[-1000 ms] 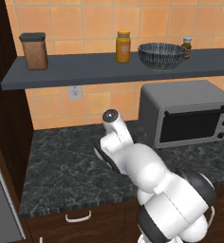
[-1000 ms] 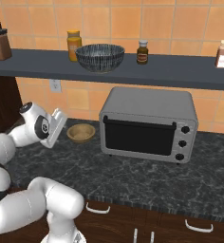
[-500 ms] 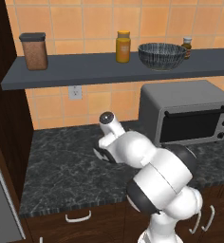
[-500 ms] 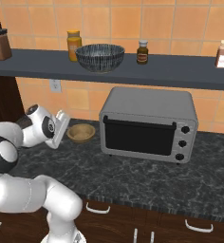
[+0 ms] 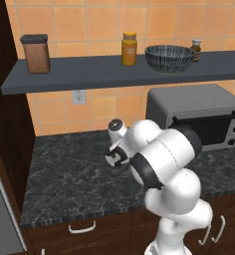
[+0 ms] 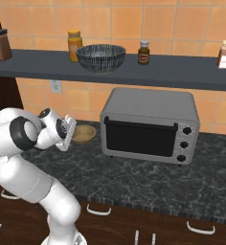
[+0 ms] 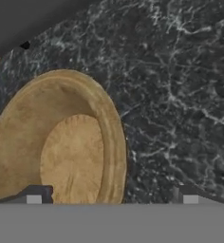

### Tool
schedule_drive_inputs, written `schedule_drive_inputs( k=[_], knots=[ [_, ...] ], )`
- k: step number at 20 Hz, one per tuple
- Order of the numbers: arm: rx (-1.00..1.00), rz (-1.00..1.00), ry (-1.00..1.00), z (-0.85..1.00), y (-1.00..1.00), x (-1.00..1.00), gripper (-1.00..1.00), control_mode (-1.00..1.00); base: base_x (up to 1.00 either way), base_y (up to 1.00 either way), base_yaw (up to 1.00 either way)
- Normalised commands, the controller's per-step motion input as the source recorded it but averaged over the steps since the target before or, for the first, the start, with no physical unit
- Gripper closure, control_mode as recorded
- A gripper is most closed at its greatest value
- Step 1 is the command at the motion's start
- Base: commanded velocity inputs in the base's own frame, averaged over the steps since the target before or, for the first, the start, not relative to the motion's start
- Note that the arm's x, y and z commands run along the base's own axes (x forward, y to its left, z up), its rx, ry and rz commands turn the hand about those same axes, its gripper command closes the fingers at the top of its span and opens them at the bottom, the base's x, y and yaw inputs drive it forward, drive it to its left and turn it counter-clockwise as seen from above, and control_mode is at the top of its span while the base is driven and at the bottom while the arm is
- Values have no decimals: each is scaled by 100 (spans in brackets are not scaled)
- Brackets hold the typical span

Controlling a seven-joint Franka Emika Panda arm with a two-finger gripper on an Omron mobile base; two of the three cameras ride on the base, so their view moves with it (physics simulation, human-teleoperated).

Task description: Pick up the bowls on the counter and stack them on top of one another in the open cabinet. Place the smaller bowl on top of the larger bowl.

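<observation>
The smaller bowl (image 7: 61, 142), tan and wooden-looking, sits on the black counter (image 6: 148, 177) just left of the toaster oven, also seen as the tan bowl (image 6: 84, 134). My gripper (image 7: 112, 197) hovers open just above it, and the bowl's near rim lies between the two fingertips (image 7: 34, 198). From the base, the gripper (image 6: 70, 136) is beside the bowl, and the gripper (image 5: 117, 160) hangs low over the counter (image 5: 64, 169). The larger bowl (image 5: 170, 58), grey and striped, stands on the open cabinet shelf (image 5: 89, 74); it shows again as the striped bowl (image 6: 101, 58).
A grey toaster oven (image 6: 151, 124) stands on the counter right of the tan bowl. On the shelf (image 6: 182, 76) are a brown canister (image 5: 35, 53), an orange jar (image 5: 129, 49), a small dark bottle (image 6: 143, 52) and a spice bottle (image 6: 224, 53).
The arm has folded forward and down, bringing the hand lower and closer to the tan bowl. The jaws stayed open. The bowls have not moved.
</observation>
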Motion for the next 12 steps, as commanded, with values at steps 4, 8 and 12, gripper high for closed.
schedule_drive_inputs(
  k=[4,8,12],
  knots=[
    [0,-2,2,-39,18,43,-100,-100,0,0,0],
    [0,-4,0,-37,35,34,-100,-100,0,0,0],
    [0,-3,0,-44,29,36,-100,-100,0,0,0]
  ],
)
